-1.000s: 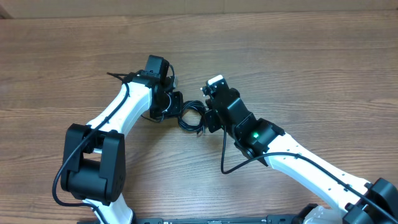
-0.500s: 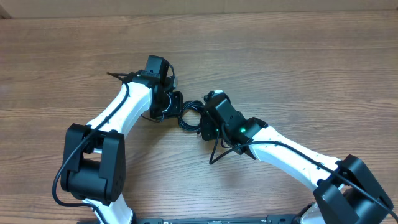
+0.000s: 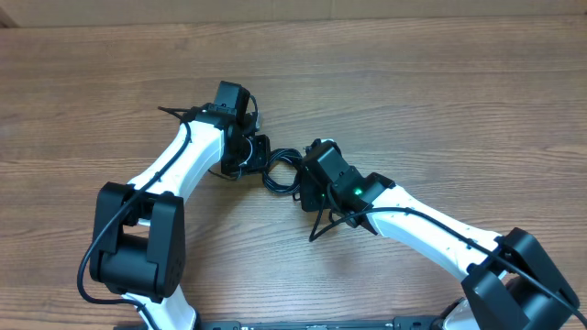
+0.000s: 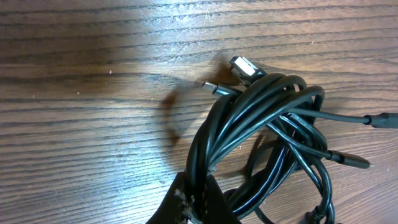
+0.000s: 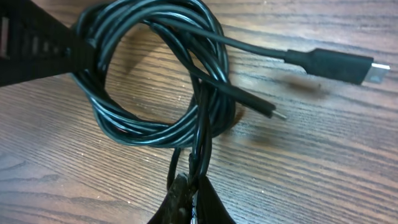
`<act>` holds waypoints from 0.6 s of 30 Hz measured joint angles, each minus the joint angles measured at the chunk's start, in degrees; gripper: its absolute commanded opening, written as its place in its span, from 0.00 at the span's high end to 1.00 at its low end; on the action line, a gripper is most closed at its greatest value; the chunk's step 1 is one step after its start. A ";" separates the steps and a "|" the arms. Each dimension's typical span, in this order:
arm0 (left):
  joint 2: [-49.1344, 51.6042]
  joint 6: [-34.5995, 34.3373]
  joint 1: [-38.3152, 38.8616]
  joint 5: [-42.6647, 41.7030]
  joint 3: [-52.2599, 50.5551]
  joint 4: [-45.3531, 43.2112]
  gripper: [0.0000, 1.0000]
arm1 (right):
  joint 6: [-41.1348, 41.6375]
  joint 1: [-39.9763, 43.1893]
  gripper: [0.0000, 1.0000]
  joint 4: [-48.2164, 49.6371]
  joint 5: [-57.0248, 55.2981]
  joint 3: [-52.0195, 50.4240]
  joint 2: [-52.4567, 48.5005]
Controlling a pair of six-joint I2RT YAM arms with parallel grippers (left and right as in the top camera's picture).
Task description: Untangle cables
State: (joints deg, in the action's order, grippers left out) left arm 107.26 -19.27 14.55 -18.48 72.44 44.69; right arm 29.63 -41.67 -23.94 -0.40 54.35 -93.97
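The cables [image 3: 281, 170] form a tangled black coil just above the wood table between my two grippers. In the left wrist view the coil [image 4: 261, 118] spreads to the right, with a silver plug [image 4: 244, 66] at its top. My left gripper [image 4: 200, 190] is shut on several strands of it. In the right wrist view the coil [image 5: 155, 81] loops above my right gripper [image 5: 193, 183], which is shut on strands hanging from its lower side. A thick black plug [image 5: 339, 65] and a thin plug end [image 5: 267, 111] stick out to the right. In the overhead view the left gripper [image 3: 260, 158] and right gripper [image 3: 301, 180] flank the bundle.
Bare wooden tabletop [image 3: 440, 101] lies all around. The left arm [image 3: 174, 165] reaches in from the front left, the right arm [image 3: 431, 234] from the front right. The left gripper's black finger [image 5: 37, 50] shows at the coil's upper left in the right wrist view.
The right arm has swung in and its wrist has dropped toward the front. The left arm has not moved. Both grippers stay shut.
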 measured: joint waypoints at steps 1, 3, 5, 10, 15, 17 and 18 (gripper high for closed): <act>0.00 0.00 0.00 0.00 0.00 -0.02 0.96 | 0.57 0.00 0.96 -0.13 0.04 0.00 -0.52; 0.00 0.00 0.00 0.02 0.00 -0.07 0.96 | 1.92 0.07 0.96 -0.15 0.15 0.00 -1.53; 0.00 0.00 0.00 0.02 0.00 -0.13 0.96 | 3.85 0.46 0.96 -0.20 0.39 0.00 -3.04; 0.00 0.00 0.00 0.00 0.00 -0.17 0.96 | 7.67 1.57 0.96 -0.33 1.38 0.00 -4.37; 0.00 -0.02 0.00 0.00 0.00 -0.17 0.96 | 11.19 1.57 0.96 -0.13 1.70 0.00 -5.01; 0.00 0.00 0.00 0.00 0.00 -0.13 0.96 | 13.25 1.57 0.96 0.07 2.03 0.02 -5.75; 0.00 0.00 -0.04 0.00 0.00 -0.11 0.96 | 14.43 1.55 0.96 0.24 2.38 0.02 -6.16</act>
State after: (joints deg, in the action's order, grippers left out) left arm 107.26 -19.27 14.50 -18.48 72.44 44.58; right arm 44.05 -40.12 -23.70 1.98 54.37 -100.14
